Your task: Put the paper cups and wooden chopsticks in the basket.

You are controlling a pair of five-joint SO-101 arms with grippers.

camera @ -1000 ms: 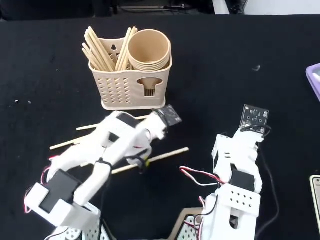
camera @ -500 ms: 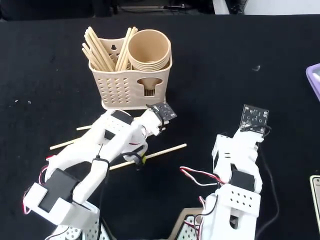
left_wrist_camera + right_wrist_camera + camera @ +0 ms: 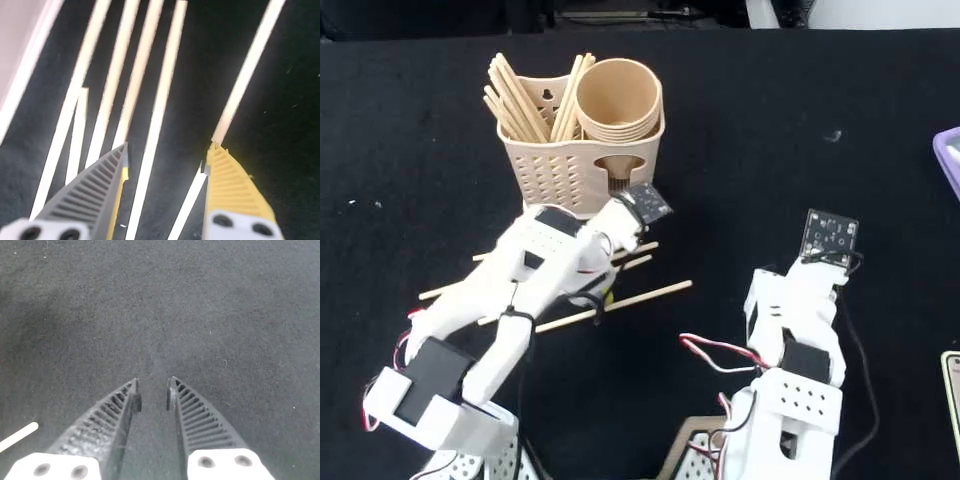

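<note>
Starting nearest the arm bases.

1. Right arm: folded low over the black table. The right gripper has its jaws drawn almost together with a sliver of gap. It holds nothing, and bare cloth lies beneath it. A stray stick end lies off to one side.
2. Left arm: stretched toward the basket. The left gripper points down at the table, jaws spread wide, gripping nothing.
3. Loose wooden chopsticks: several lie flat on the cloth, under and beside the left arm, roughly parallel.
   - A middle stick lies between the spread fingers.
   - An outer stick runs up to the yellow fingertip.
   - Whether either fingertip touches wood cannot be told.
4. Basket: beige, perforated and upright, just beyond the left gripper. Its left compartment holds a leaning chopstick bundle. A few more sticks stand beside the cups.
5. Paper cups: a nested stack, upright in the basket's right compartment.
6. Purple object: at the table's right edge, cut off.
</note>
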